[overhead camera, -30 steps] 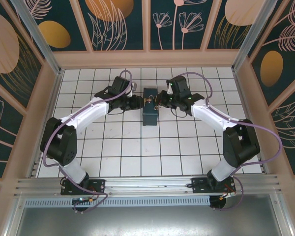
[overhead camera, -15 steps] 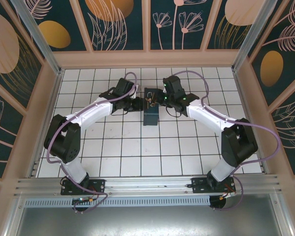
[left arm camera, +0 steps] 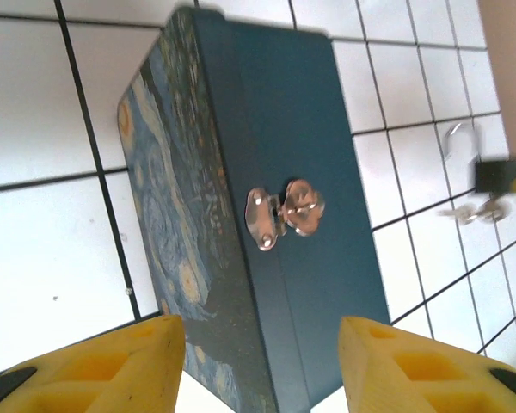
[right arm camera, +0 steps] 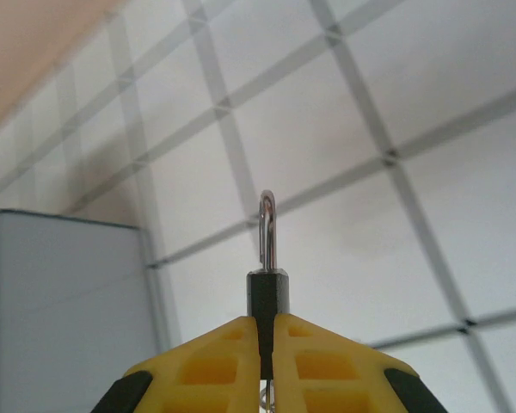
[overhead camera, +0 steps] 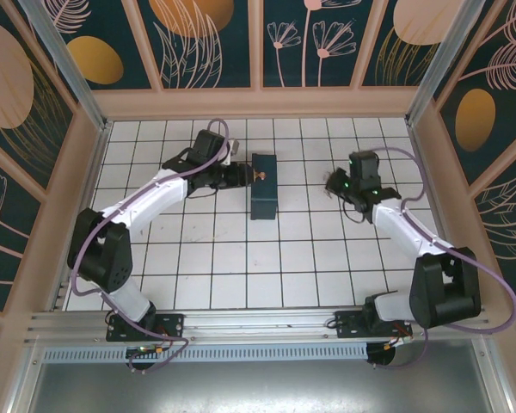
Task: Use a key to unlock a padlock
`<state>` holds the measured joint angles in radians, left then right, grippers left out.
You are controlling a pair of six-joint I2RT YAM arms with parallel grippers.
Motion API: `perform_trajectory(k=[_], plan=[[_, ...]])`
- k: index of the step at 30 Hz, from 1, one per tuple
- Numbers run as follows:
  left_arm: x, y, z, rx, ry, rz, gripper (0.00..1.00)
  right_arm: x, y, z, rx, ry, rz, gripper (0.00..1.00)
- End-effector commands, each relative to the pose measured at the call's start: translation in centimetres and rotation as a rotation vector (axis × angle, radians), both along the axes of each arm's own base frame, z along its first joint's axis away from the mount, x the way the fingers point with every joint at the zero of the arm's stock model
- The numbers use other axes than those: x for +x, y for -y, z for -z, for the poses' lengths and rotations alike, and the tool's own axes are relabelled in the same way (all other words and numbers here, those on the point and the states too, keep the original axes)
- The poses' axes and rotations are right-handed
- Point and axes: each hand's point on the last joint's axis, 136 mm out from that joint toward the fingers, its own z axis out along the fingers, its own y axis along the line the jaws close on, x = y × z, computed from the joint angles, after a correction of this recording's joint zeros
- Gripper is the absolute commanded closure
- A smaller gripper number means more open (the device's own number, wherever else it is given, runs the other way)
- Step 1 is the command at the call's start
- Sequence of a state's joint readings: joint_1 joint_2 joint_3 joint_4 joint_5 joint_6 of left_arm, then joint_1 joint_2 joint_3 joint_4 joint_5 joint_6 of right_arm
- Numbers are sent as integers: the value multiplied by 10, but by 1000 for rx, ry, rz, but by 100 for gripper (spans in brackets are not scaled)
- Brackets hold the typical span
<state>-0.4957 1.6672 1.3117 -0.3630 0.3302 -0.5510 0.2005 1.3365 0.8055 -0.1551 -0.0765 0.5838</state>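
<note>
Yellow-padded and pinched tight, the right hand (right arm camera: 267, 325) grips the padlock (right arm camera: 267, 294) by its dark body, with the silver shackle (right arm camera: 267, 225) standing up above the pads, seen edge-on. In the left wrist view the padlock (left arm camera: 496, 175) hangs in the air well to the right of the blue box (left arm camera: 318, 146), above the white tiled worktop (overhead camera: 241, 258). The key (left arm camera: 475, 212) seems to stick out of the lock's underside, though that part is blurred. Whether the shackle is sprung or latched cannot be told. The box's copper-coloured hasp (left arm camera: 284, 215) is bare, with nothing through it. The left hand (left arm camera: 256, 344) is partly open and empty, hovering just beside the box.

The step in hand looks to be carrying the padlock away from the box. To turn the key well, the right hand should hold the body alone, firm and level, leaving both shackle and key free. The left hand would have to leave the box, cross to the lock and close squarely on the key's flat head. The twist should run about the key's own axis, with no pull outward. So thin a sliver may slip or lever out under a skewed pinch, so a slow turn against a steady lock seems the safer course
</note>
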Motion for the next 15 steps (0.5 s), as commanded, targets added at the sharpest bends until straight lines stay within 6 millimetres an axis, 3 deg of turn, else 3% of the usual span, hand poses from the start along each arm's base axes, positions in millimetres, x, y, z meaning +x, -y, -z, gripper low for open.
perform_trajectory(k=[1,4,9,12,15], plan=[[6,-10,-25,-12,41,-31,49,-7,30,25,-29,-9,70,90],[8,-15,-27,-6,43,-44,49,-13,46,47,-38,-37,105,88],[8,-17,-28,-4,46,-50,49,-21,52,70,-43,-88,91,78],[7,-17,-27,-2,42,-48,49,-24,63,68,-69,-92,114,63],[6,-16,-25,-4,37,-34,49,-18,72,47,-128,-61,118,57]])
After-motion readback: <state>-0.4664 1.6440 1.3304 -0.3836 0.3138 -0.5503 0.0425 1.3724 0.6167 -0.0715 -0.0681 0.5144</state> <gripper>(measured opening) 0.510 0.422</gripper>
